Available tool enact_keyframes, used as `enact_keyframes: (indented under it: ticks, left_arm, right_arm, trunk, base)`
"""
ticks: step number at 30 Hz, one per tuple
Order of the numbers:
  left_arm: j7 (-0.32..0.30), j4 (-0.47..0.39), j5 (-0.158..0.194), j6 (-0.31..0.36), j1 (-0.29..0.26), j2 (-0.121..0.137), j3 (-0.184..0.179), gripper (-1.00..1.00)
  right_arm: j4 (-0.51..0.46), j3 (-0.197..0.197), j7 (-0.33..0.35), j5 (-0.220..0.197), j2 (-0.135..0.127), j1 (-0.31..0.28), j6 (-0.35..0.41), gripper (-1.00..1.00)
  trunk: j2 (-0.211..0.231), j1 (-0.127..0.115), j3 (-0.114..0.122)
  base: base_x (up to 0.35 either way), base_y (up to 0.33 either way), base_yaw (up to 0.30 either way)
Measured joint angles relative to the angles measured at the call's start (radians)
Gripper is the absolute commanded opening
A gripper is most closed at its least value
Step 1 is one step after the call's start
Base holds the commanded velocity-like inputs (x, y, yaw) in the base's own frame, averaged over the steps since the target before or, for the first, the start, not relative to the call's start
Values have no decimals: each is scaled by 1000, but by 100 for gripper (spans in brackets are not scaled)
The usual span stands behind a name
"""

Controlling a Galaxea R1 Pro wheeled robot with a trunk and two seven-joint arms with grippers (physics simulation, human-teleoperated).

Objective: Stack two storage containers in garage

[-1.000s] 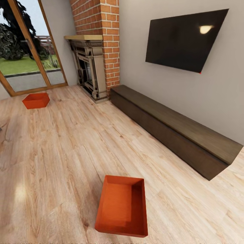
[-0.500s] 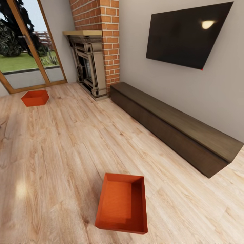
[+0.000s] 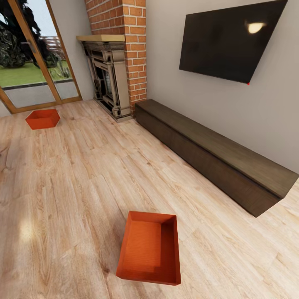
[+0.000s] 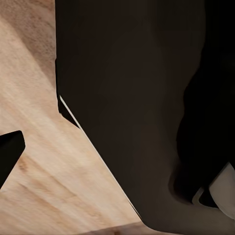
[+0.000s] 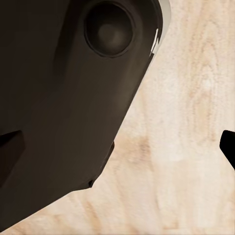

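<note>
The task stands at its very start, to judge from how things lie. Both storage containers sit on the light wood plank floor [image 3: 74, 199] of the living room, and no garage is in sight.

Nearest the robot, in the head view, one orange-red storage container [image 3: 150, 248] rests upright and open-topped on the planks, empty, its long side running away from the camera. It lies well apart from the long dark wooden bench [image 3: 216, 158] that runs along the grey wall on the right. Nothing touches it.

Both wrist views look down at the plank floor past dark parts of the robot's own body. A dark tip juts in at the edge of each picture, but whether either end effector is spread or closed cannot be told, and no container appears with them, so the robot probably carries nothing.

Farther off stands the brick fireplace [image 3: 112, 79], with the black wall TV [image 3: 228, 41] above the bench. The second storage container [image 3: 42, 118] sits on the floor near the glass doors [image 3: 29, 62], well apart from the first.

Left to do, then: pick up each container, carry both to the garage, set one down and stack the other on it.
</note>
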Motion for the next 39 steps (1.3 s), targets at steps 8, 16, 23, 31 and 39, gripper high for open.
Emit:
enact_keyframes:
  ticks: [8, 16, 23, 31, 39]
  left_arm:
    - [-30, 36, 35, -36, 34, 33, 32, 100]
    - [-32, 3, 53, -81, 79, 34, 43, 100]
    - [-35, -37, 39, -75, 119, 7, 34, 100]
    - [-12, -81, -7, -30, 141, -21, 33, 100]
    - [78, -764, -147, 536, -376, -144, 9, 100]
  right_arm:
    - [25, 36, 28, 22, 3, 33, 30, 100]
    - [18, 15, 7, -21, 26, 78, 29, 100]
    - [6, -21, 5, -59, 63, 106, 27, 100]
    - [0, -39, 3, -104, 77, 61, 55, 100]
    - [0, -43, -80, -315, 77, -530, 140, 100]
  trunk:
    - [0, 0, 0]
    - [0, 0, 0]
    - [0, 0, 0]
    - [0, 0, 0]
    - [0, 0, 0]
  base:
    - [0, 0, 0]
    - [0, 0, 0]
    - [0, 0, 0]
    - [0, 0, 0]
    - [0, 0, 0]
